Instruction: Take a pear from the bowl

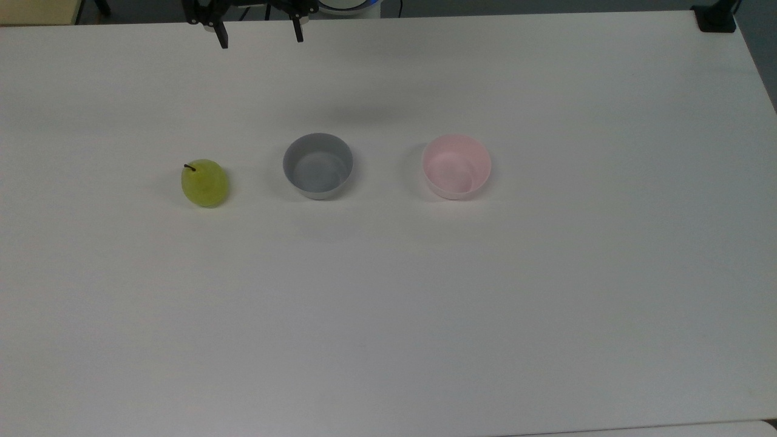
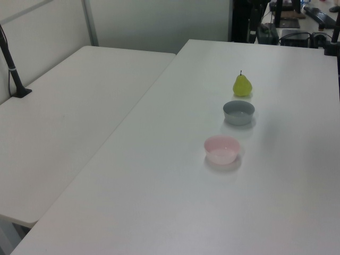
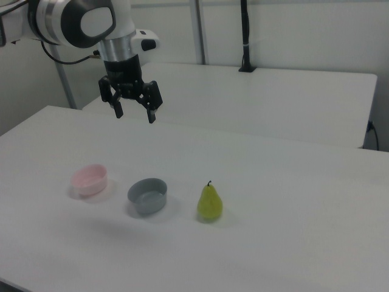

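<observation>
The yellow-green pear [image 1: 204, 182] [image 2: 242, 85] [image 3: 209, 202] stands upright on the white table, outside both bowls, at the top view's left. The pale pink bowl [image 1: 456, 166] [image 2: 222, 149] [image 3: 90, 179] holds nothing and sits at the top view's right. My gripper [image 1: 261, 36] [image 3: 134, 114] hangs open and holds nothing, high above the table near its far edge in the top view, well clear of pear and bowl.
A grey bowl [image 1: 318, 165] [image 2: 238, 112] [image 3: 148, 195] stands between the pear and the pink bowl, holding nothing. A second white table [image 2: 74, 106] adjoins on the left view's left. A black post [image 3: 245, 36] rises behind.
</observation>
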Robot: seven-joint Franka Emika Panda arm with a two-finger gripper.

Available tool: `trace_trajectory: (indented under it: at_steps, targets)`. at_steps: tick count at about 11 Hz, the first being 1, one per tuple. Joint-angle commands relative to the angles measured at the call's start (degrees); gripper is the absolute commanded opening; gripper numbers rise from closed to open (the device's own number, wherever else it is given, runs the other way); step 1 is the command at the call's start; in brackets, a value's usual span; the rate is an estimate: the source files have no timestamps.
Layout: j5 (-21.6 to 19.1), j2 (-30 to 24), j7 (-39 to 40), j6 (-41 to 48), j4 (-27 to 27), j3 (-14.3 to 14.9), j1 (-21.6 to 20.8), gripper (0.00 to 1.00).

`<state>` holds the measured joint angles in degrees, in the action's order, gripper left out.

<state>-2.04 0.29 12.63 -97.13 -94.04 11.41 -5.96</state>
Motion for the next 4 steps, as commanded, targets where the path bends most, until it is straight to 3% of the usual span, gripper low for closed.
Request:
trace_trajectory:
  at_steps: [1,4]
  targets:
    - [0.3,-0.6,1.0,0.2,-0.5,-0.3,0.3,1.0]
    - [0.4,-0.6,1.0,0.4,-0.5,-0.4,0.2,1.0]
